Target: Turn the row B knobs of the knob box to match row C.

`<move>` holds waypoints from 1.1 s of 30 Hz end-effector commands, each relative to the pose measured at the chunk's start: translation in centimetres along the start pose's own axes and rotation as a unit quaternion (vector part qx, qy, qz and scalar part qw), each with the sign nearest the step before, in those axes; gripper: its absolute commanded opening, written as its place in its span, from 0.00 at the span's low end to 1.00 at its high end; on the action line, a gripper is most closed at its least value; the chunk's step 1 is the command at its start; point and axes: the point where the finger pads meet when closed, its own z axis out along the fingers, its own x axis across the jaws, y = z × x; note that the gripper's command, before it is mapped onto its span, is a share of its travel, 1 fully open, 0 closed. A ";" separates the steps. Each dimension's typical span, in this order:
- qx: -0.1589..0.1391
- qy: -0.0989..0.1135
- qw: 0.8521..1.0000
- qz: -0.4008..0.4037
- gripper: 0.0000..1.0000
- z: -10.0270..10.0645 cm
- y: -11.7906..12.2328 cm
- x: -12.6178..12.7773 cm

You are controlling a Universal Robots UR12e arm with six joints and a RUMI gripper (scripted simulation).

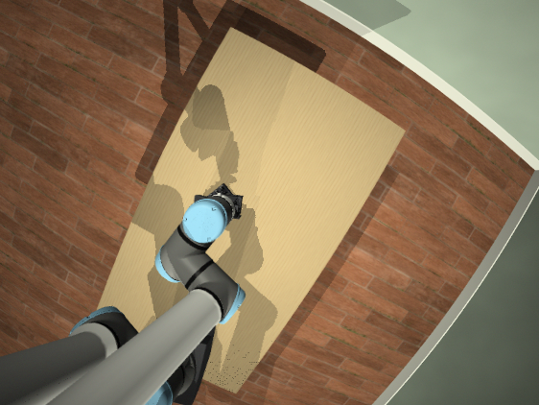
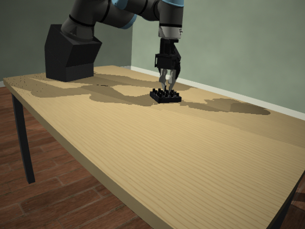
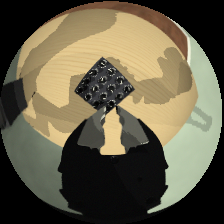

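Sitting on the wooden table (image 1: 307, 158) (image 2: 173, 141) (image 3: 60, 45), the black knob box (image 2: 170, 100) (image 3: 105, 84) carries rows of short dark knobs, their marks too small to read. The gripper (image 1: 232, 203) (image 2: 167, 90) (image 3: 111, 106) reaches down over it, jaws nearly together; whether they grip a knob, one cannot tell. From above, the arm (image 1: 192, 264) (image 2: 171, 14) largely hides the box. The dark pedestal (image 2: 55, 63) stands well apart from it.
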 end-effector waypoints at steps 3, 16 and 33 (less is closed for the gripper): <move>0.000 0.000 1.000 0.000 0.11 0.0 0.0 0.0; 0.000 0.000 1.000 0.000 0.11 0.1 0.0 0.0; 0.000 0.000 1.000 0.000 0.11 1.2 0.0 0.0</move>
